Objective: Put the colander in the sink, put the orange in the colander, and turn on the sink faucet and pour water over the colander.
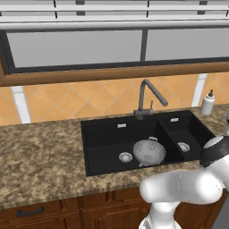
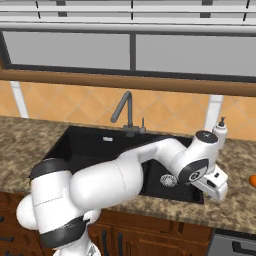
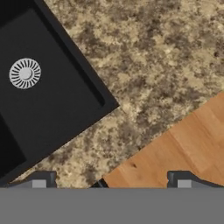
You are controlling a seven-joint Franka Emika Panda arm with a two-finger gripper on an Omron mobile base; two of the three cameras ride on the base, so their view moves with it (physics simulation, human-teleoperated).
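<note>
So in the left base view the colander (image 1: pixel 149 151) is already sitting in the big basin of the sink (image 1: pixel 103 134), right next to the round drain and pretty much under the sink faucet (image 1: pixel 147 96). First step looks done to me. The white soap bottle (image 1: pixel 207 103) is off at the back right corner of the bench (image 1: pixel 40 156).

Right base view is where it gets interesting: the arm is swung over the right end of the sink, with the tool (image 2: pixel 216 186) hanging past the small basin above the bench edge. The orange (image 2: pixel 253 180) is just a sliver at the right border of the frame, sitting on the bench, further right of the tool. So the next reach has to go right, away from the colander, then carry back left across the small basin.

Hand view looks straight down on the small basin's corner and its drain (image 3: pixel 25 73), granite beside it, and a wooden floor (image 3: pixel 183 148) beyond the bench edge. The two fingertips (image 3: pixel 39 180) stand wide apart with nothing between them, so the tool is open and empty.
</note>
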